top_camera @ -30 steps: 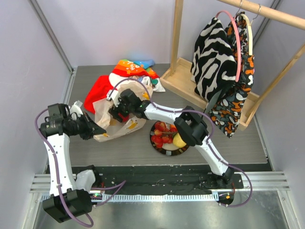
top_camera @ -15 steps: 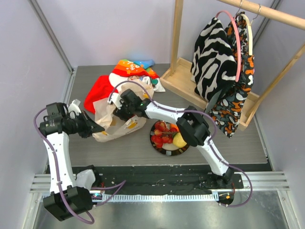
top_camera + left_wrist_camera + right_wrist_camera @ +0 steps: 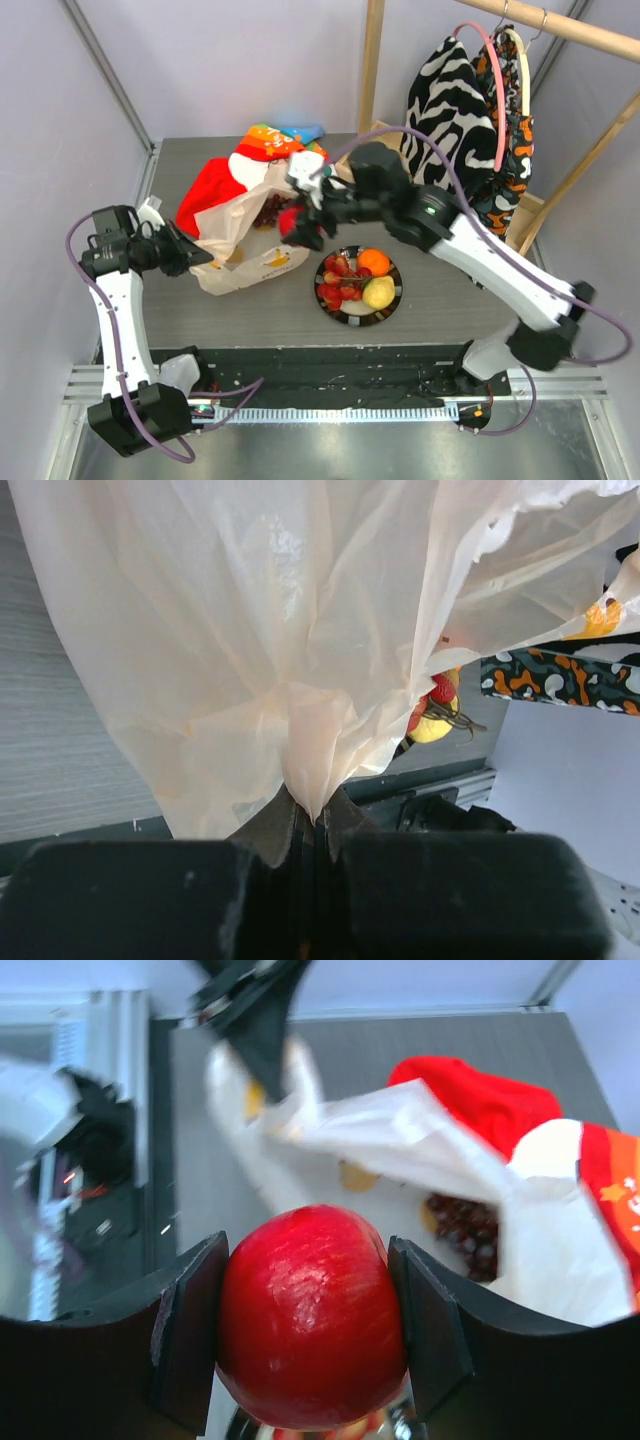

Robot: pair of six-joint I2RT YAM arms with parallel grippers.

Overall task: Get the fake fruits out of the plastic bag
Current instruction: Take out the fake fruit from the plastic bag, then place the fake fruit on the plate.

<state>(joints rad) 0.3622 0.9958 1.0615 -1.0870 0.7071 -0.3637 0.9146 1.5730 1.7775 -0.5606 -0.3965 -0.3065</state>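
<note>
Right wrist: right gripper (image 3: 310, 1332) clamps one apple (image 3: 312, 1300); left gripper (image 3: 316, 832) (closed) pinches bag (image 3: 250, 630).

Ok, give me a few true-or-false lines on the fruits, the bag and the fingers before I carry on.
1. The right fingers grip the apple. True.
2. The left fingers are open, clear of the bag. False: they are pinched shut on the bag.
3. The grapes lie on the plate. False: they are inside the bag.
4. The lemon is on the plate. True.
5. The orange is in the bag. False: it is on the plate.
</note>
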